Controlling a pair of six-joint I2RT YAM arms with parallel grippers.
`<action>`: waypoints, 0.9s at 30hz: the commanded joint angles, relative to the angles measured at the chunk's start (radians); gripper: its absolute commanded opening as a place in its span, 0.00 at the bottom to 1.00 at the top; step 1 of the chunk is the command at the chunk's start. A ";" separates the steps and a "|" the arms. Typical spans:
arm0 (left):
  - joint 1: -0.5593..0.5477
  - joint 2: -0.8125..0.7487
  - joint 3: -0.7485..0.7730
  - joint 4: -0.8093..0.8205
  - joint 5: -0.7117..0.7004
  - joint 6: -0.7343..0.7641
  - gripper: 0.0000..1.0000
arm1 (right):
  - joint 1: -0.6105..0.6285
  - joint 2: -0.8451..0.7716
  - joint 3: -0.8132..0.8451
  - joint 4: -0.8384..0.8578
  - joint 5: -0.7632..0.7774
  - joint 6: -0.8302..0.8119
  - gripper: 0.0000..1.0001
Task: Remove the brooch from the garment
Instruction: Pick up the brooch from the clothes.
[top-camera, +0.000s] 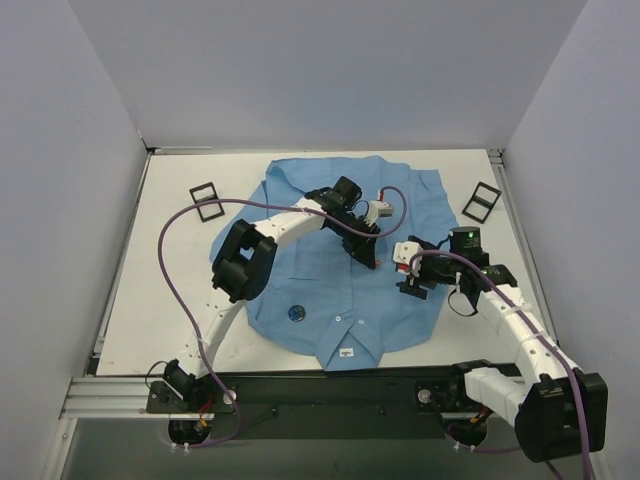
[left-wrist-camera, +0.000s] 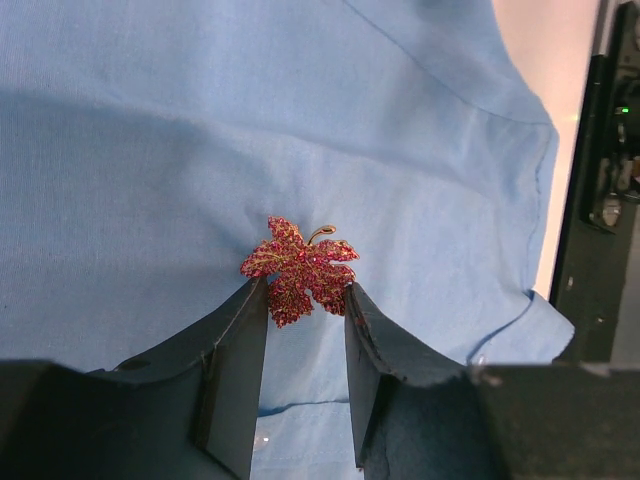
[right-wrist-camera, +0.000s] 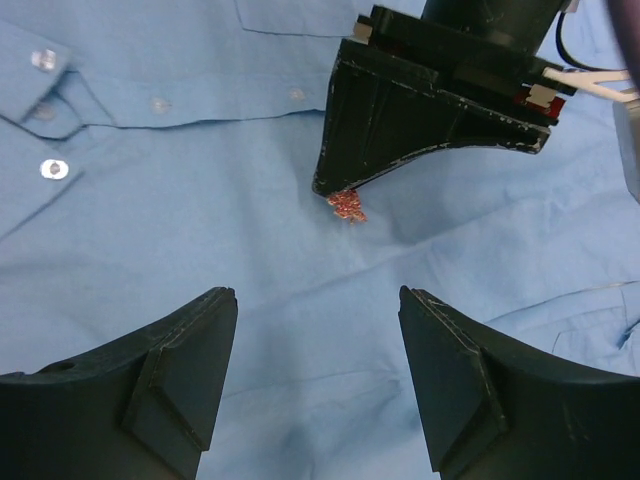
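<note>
White table (top-camera: 140, 310) under blue shirt (top-camera: 300, 280), pale walls (top-camera: 330, 70)

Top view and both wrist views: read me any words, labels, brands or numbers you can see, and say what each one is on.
No text can be read in any view.
White neck label on the shirt: too small to read.
Red leaf-shaped brooch: no lettering visible.
</note>
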 joint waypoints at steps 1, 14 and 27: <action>0.005 0.013 0.062 -0.032 0.121 0.003 0.42 | 0.024 0.066 -0.037 0.236 0.017 -0.021 0.66; 0.023 0.020 0.060 -0.022 0.261 0.003 0.42 | 0.044 0.247 -0.072 0.480 0.006 -0.023 0.58; 0.028 0.023 0.057 -0.021 0.341 0.008 0.42 | 0.044 0.323 -0.042 0.458 -0.072 -0.078 0.52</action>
